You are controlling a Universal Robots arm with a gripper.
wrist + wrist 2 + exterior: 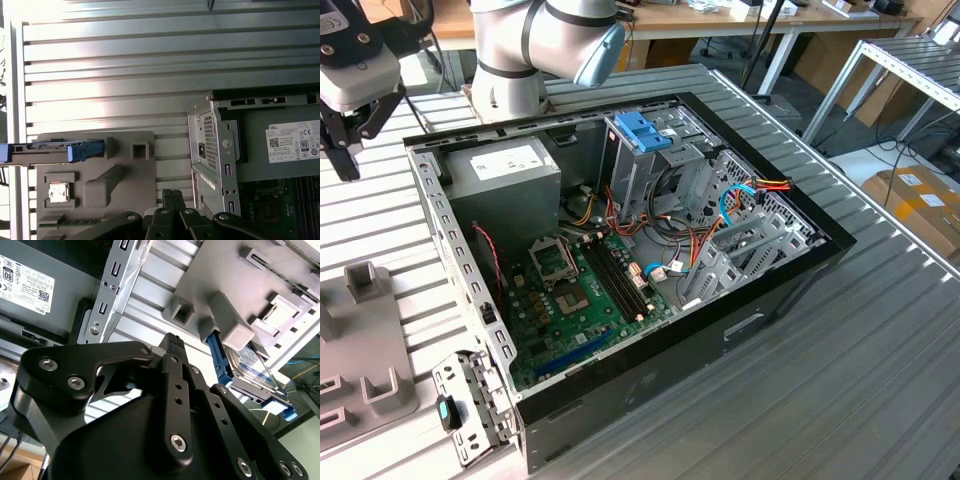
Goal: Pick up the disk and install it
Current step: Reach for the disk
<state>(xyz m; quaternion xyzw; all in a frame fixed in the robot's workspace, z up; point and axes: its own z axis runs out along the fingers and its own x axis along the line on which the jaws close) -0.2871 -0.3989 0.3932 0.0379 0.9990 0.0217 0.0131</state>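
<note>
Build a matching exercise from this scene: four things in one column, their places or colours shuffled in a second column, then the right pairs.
Things
1. disk
2. power-supply box
3. blue handle
4. motherboard

Places and colours
A. green, flat on the floor of the case
B. on top of the drive cage
C. held in the grey fixture, outside the case
D. grey with a white sticker, in a corner of the case

Pairs: 1-C, 2-D, 3-B, 4-A
</note>
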